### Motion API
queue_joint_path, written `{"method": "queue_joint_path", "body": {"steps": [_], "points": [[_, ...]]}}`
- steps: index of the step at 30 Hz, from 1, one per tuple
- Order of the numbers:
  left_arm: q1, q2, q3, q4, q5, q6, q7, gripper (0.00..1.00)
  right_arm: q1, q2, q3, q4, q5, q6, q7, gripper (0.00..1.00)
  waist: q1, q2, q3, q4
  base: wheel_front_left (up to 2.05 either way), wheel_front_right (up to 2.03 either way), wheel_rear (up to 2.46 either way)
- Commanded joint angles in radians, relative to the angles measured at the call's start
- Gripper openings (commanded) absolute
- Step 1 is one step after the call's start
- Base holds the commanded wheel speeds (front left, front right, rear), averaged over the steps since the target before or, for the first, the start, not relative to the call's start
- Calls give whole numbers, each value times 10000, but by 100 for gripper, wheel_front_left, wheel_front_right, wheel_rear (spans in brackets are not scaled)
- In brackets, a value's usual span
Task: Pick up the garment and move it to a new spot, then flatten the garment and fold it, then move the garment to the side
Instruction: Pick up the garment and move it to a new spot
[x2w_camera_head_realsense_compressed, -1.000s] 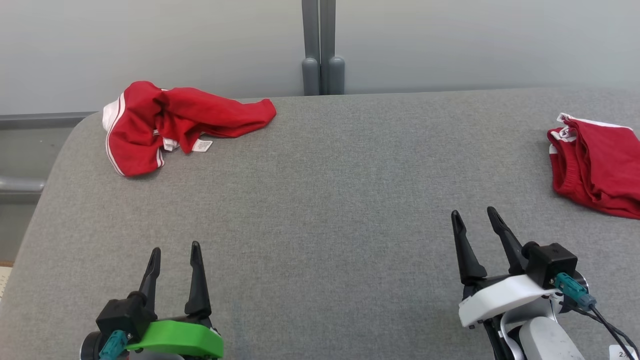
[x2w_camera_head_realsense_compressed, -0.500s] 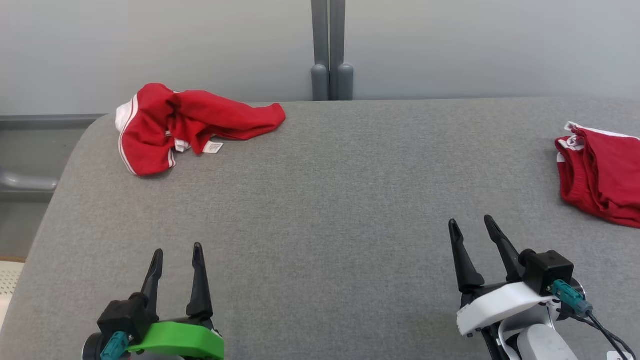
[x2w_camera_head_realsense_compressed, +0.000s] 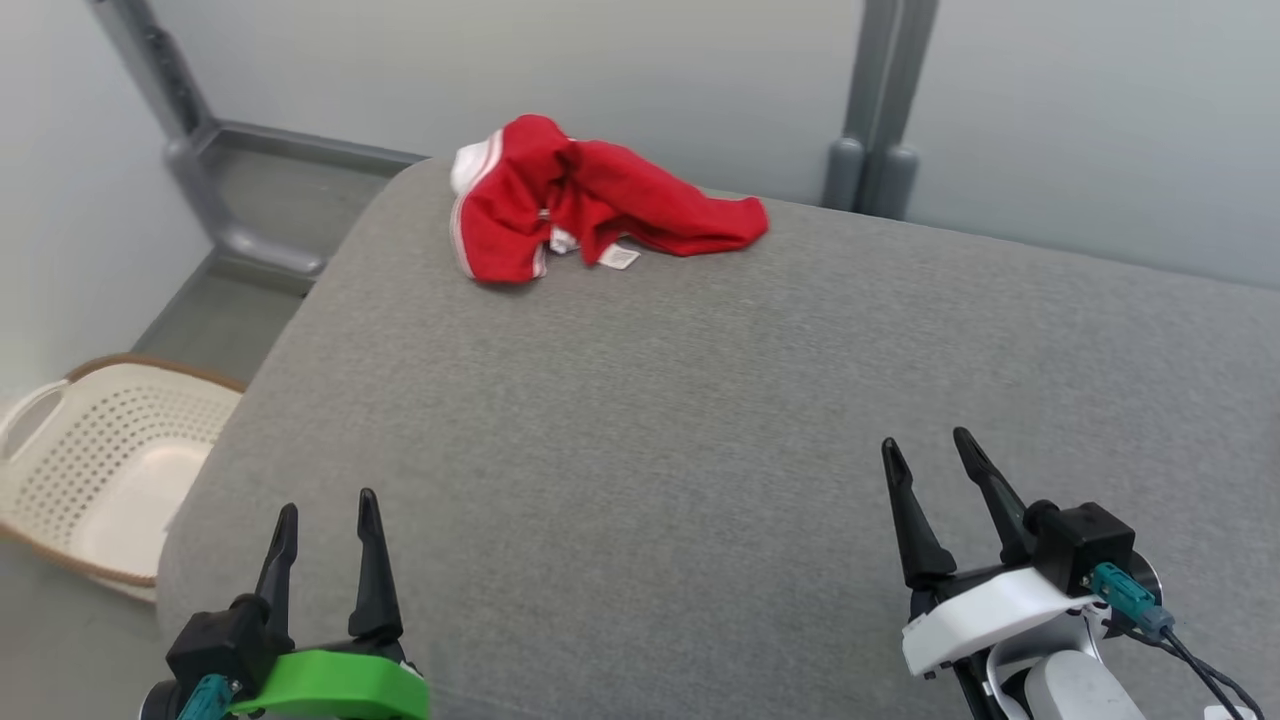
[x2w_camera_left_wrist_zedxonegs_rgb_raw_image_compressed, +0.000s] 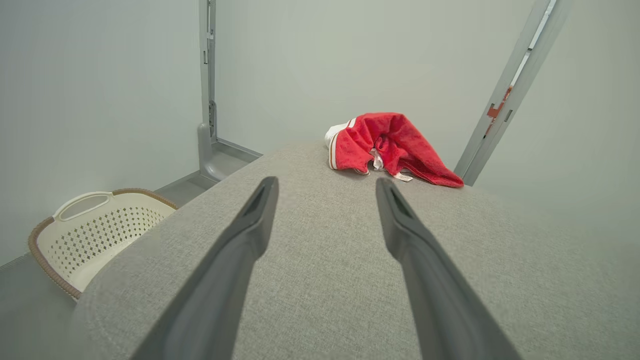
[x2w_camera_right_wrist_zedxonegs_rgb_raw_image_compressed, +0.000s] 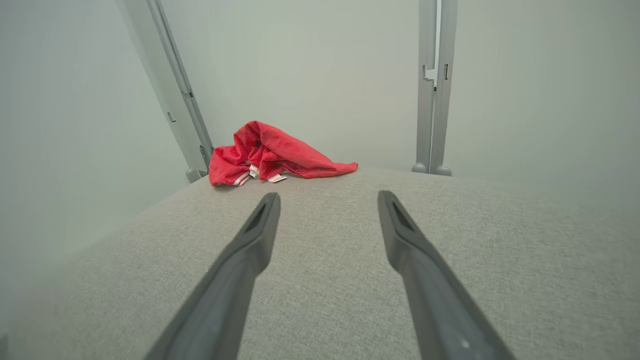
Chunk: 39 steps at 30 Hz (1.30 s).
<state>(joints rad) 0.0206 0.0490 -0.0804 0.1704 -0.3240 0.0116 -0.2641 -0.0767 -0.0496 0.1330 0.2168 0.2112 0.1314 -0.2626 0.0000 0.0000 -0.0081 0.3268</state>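
Observation:
A crumpled red garment (x2w_camera_head_realsense_compressed: 590, 200) with white trim and a small white label lies near the far left corner of the grey padded table (x2w_camera_head_realsense_compressed: 700, 420). The left wrist view has the garment (x2w_camera_left_wrist_zedxonegs_rgb_raw_image_compressed: 390, 147) ahead of the fingers, and in the right wrist view the garment (x2w_camera_right_wrist_zedxonegs_rgb_raw_image_compressed: 270, 152) lies far ahead to the left. My left gripper (x2w_camera_head_realsense_compressed: 325, 510) hovers open over the near left edge, nothing between its fingers. My right gripper (x2w_camera_head_realsense_compressed: 925, 450) stands open at the near right, also with nothing in it. Both are far from the garment.
A cream perforated laundry basket (x2w_camera_head_realsense_compressed: 110, 460) stands on the floor left of the table, and the basket (x2w_camera_left_wrist_zedxonegs_rgb_raw_image_compressed: 95, 225) is seen again beside the table edge. Grey posts (x2w_camera_head_realsense_compressed: 880, 110) and a frame rail (x2w_camera_head_realsense_compressed: 200, 120) rise behind the table against a pale wall.
The head camera has turned left: the whole picture shifted right, the basket came into view and the second red garment at the right edge left it. Both grippers stay open.

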Motion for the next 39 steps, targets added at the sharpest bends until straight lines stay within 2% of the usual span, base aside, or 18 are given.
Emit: {"method": "queue_joint_path", "body": {"steps": [1,4,16,23,27,29,35,39], "points": [[162,29,79,-49,25,18,-1,100,19,-16,45,-18,13,-12,-10,100,0,0,59,1769,0,0,0],[332,27,280,-249,-77,98,-1,100,-227,-15,294,2,8,-12,61,100,0,0,228,2037,0,0,0],[733,24,465,-679,-271,318,-1,100,-786,-28,693,304,-132,-14,92,100,0,0,519,2121,0,0,0],[289,68,582,-156,-51,-30,-1,100,-597,-27,179,-71,-350,-12,60,100,0,0,766,2068,0,0,0],[-318,251,735,29,-75,-229,-1,100,-776,-33,42,-394,-615,-12,206,100,0,0,1255,1642,0,0,0],[-847,203,805,156,-516,-512,139,100,-925,-33,-34,-568,-729,-14,288,100,0,0,1537,1395,0,0,0],[-3355,1310,984,123,-636,-897,929,100,-1555,-31,38,-1111,-1226,-12,581,100,0,0,2539,400,0,0,0],[-5150,2352,863,535,-183,-1032,1539,100,-2135,-31,162,-1513,-1430,-12,656,100,0,0,3250,-401,0,0,0]]}}
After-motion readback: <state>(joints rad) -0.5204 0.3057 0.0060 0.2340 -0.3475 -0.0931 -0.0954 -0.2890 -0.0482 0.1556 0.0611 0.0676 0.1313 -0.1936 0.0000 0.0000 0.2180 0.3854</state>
